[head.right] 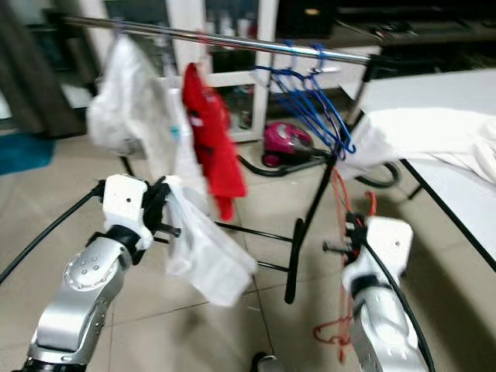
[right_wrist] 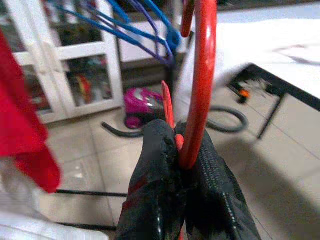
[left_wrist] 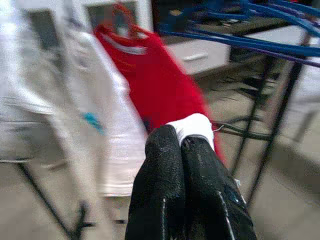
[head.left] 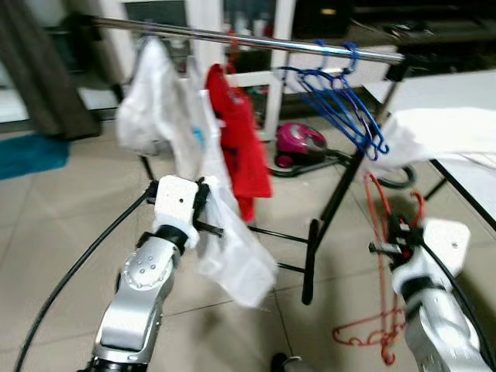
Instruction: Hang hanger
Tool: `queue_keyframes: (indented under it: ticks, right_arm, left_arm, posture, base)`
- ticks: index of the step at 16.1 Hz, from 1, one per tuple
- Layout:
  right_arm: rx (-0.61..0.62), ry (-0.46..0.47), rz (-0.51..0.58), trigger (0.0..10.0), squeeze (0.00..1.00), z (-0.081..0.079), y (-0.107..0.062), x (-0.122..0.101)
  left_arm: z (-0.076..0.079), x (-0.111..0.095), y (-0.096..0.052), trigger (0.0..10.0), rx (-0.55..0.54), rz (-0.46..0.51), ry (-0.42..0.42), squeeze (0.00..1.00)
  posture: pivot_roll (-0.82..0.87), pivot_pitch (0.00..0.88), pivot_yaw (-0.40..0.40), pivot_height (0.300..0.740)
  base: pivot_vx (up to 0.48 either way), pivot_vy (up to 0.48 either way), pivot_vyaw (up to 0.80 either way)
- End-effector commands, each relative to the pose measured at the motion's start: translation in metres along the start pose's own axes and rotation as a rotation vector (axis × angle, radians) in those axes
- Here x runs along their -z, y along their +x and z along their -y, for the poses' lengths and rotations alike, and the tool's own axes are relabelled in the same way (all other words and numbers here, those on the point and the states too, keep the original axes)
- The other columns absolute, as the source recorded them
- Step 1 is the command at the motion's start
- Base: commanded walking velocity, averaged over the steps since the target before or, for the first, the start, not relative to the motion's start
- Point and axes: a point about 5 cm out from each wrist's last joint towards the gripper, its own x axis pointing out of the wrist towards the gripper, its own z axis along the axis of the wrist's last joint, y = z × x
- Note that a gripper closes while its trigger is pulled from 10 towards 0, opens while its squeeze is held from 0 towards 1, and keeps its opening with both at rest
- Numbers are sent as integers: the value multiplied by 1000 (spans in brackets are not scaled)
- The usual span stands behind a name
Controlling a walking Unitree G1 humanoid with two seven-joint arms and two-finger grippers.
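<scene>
A metal clothes rail (head.left: 256,40) runs across the top, carrying a white garment (head.left: 147,101), a red garment (head.left: 242,147) and several blue hangers (head.left: 345,105). My left gripper (head.left: 204,205) is below the rail and shut on a piece of white cloth (left_wrist: 192,127), which hangs down in front of the rack (head.left: 232,256). To the right, my right gripper (head.left: 397,232) is shut on a red hanger (right_wrist: 202,75). Its hook rises above the fingers and its body dangles toward the floor (head.left: 372,333). The right gripper sits below and right of the blue hangers.
The rack's black leg (head.left: 329,217) slants down between the arms. A pink vacuum cleaner (head.left: 298,141) with its hose lies on the tiled floor behind. A table (head.left: 465,182) with white cloth stands on the right. White cabinets (right_wrist: 90,75) stand behind.
</scene>
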Motion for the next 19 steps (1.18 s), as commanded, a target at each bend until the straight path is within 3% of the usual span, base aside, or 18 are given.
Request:
queue_keyframes:
  ticks: [1,3,5,9,11,13,14,17,19]
  right_arm:
    - [25,-7,17,10000,0,2,-7,-7]
    - [27,-5,4,10000,0,-1,-17,-7]
    - [-12,-11,-17,10000,0,-10,-16,1]
    - [-28,-88,-21,10000,0,-6,-11,-4]
    - [-33,-39,-7,10000,0,-1,-9,-5]
    - [-13,-50,14,10000,0,-1,-5,-11]
    - [16,-31,51,10000,0,2,-3,-23]
    - [-9,3,25,10000,0,5,-7,-22]
    - [17,0,-2,10000,0,-1,-1,-17]
  left_arm:
    - [7,-5,1,10000,39,16,-12,0]
    - [10,1,1,10000,53,-18,-36,0]
    - [4,4,-1,10000,-2,-23,-67,0]
    - [0,4,-7,10000,-29,-32,6,0]
    - [-4,-1,-6,10000,-66,-17,-25,0]
    - [-8,-2,-6,10000,-70,-18,-15,0]
    - [-10,-6,-1,10000,-40,-3,-55,0]
    - [-7,-5,-2,10000,-39,-10,-47,0]
    - [-7,-9,-4,10000,-55,7,-64,0]
  posture:
    - [-108,94,63,740]
    - [-111,84,62,740]
    - [-104,81,51,740]
    - [-75,79,35,740]
    - [-55,74,36,740]
    - [-60,72,35,740]
    - [-86,112,34,740]
    - [-79,103,22,740]
    - [-75,73,3,740]
  base:
    - [0,0,-800]
    - [0,0,-800]
    - [0,0,-800]
    - [0,0,-800]
    - [0,0,-800]
    - [0,0,-800]
    - [0,0,-800]
    - [0,0,-800]
    - [0,0,-800]
